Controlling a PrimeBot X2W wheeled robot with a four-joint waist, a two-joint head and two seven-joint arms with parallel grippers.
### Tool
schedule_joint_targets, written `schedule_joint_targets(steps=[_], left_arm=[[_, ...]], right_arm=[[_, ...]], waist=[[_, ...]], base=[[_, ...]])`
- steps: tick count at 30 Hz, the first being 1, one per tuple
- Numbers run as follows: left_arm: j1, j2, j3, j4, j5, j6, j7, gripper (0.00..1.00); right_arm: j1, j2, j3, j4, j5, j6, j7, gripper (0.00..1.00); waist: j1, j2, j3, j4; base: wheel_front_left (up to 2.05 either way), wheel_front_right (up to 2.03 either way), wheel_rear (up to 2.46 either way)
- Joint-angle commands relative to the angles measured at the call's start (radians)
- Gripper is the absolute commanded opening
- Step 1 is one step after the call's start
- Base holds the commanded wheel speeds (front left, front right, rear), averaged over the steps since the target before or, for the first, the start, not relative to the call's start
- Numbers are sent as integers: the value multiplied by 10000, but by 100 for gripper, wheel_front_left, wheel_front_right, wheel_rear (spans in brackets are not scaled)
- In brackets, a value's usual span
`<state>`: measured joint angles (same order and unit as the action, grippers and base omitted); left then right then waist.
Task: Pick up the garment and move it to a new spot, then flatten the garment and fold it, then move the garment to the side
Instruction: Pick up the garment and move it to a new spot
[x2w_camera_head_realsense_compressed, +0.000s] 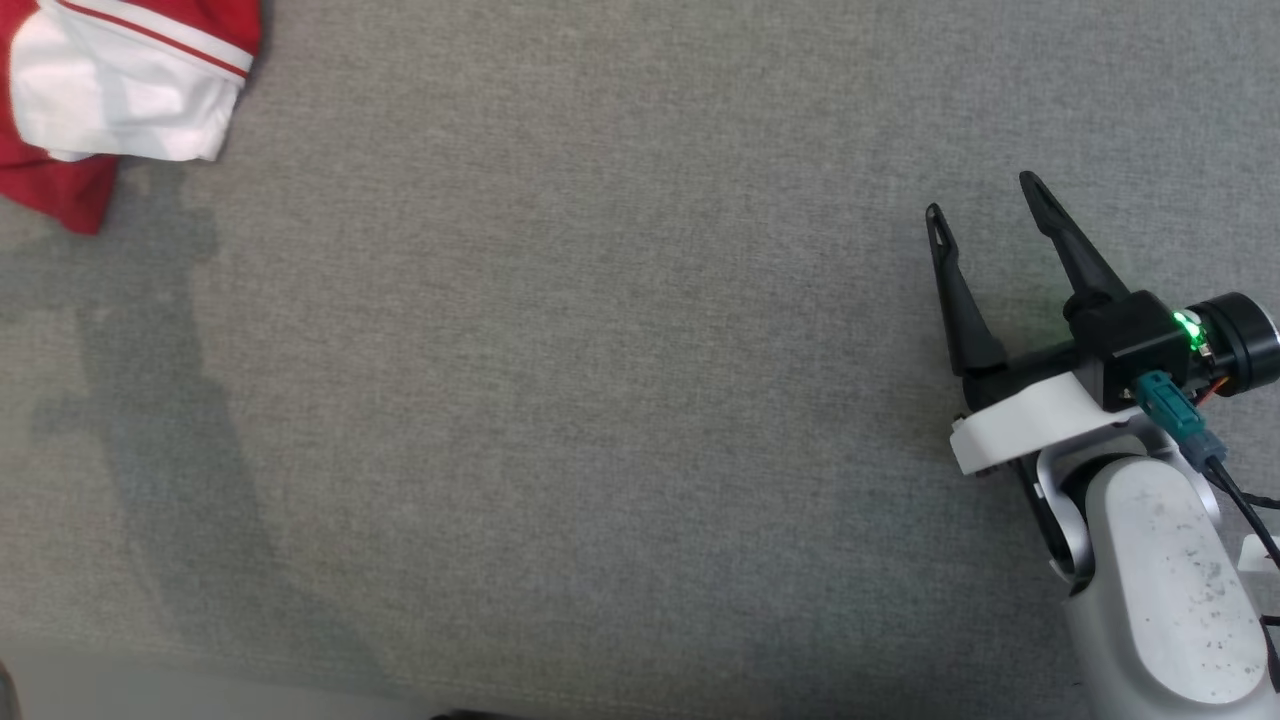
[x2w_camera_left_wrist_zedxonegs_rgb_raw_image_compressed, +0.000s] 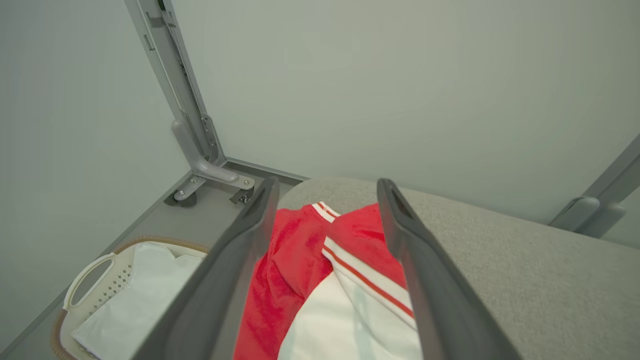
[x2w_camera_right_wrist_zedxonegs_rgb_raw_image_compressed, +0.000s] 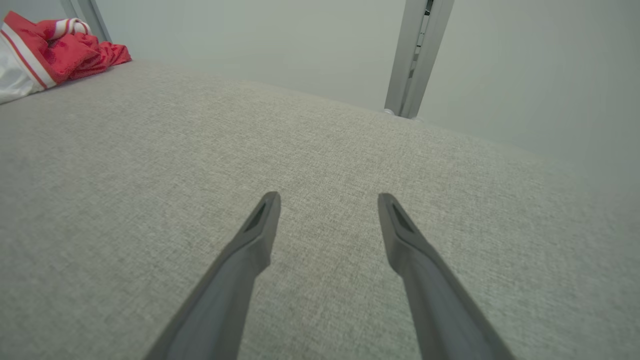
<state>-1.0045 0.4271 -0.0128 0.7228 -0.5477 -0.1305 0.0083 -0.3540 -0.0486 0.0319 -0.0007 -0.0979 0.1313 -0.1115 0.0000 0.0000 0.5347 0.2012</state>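
Just ahead of the left gripper (x2w_camera_left_wrist_zedxonegs_rgb_raw_image_compressed: 327, 185), fingers parted, lies the garment (x2w_camera_left_wrist_zedxonegs_rgb_raw_image_compressed: 350, 305), well apart from the equally spread right gripper (x2w_camera_head_realsense_compressed: 981, 194).

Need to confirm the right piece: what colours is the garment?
The garment is red and white with striped trim, clearest in the left wrist view.

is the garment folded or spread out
Not spread out: the garment lies bunched in a compact heap, layers doubled over each other.
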Motion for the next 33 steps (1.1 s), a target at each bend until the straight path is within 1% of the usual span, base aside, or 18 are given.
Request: schedule_joint_targets(steps=[1, 7, 11, 13, 14, 15, 16, 17, 24, 28, 33], left_arm=[[-247, 91, -116, 227, 81, 0, 26, 100], [-715, 60, -583, 1287, -278, 0, 319, 100], [-934, 176, -733, 1865, -584, -1, 596, 100], [-1031, 283, -846, 2116, -631, -1, 776, 68], [-1080, 344, -894, 2186, -618, -1, 770, 42], [-1137, 391, -920, 2273, -644, -1, 701, 25], [-1168, 404, -915, 2349, -686, -1, 636, 4], [-1190, 417, -933, 2405, -728, -2, 549, 0], [-1185, 731, -1422, 2454, -682, -2, -9, 0], [-1211, 1024, -1894, 2162, -646, -2, -212, 0], [-1245, 1465, -2668, 1311, -736, -1, -243, 0]], right_arm=[[2, -37, -21, -130, -51, -13, 22, 100], [136, -37, -149, -428, -146, -13, 45, 100], [190, -48, -116, -365, -84, -13, 7, 100], [189, -51, -104, -291, -50, -13, -4, 100], [183, -54, -117, -262, -41, -13, -22, 100], [177, -53, -142, -223, -33, -13, -38, 100], [175, -54, -158, -187, -26, -13, -45, 100], [175, -54, -174, -139, -18, -13, -67, 100], [96, -42, -123, 172, 165, -13, -319, 100], [121, -38, -57, 588, 403, -13, -571, 100], [232, -39, 5, 1286, 859, -13, -927, 100]], waist=[[0, 0, 866, -740], [0, 0, 1169, -912], [0, 0, 1219, -1016], [0, 0, 1209, -1069], [0, 0, 1207, -1081], [0, 0, 1193, -1089], [0, 0, 1172, -1092], [0, 0, 1138, -1091], [0, 0, 603, -1077], [0, 0, -56, -1150], [0, 0, -1138, -1417]], base=[[0, 0, 0], [0, 0, 0], [0, 0, 0], [0, 0, 0], [0, 0, 0], [0, 0, 0], [0, 0, 0], [0, 0, 0], [0, 0, 0], [0, 0, 0], [0, 0, 0]])
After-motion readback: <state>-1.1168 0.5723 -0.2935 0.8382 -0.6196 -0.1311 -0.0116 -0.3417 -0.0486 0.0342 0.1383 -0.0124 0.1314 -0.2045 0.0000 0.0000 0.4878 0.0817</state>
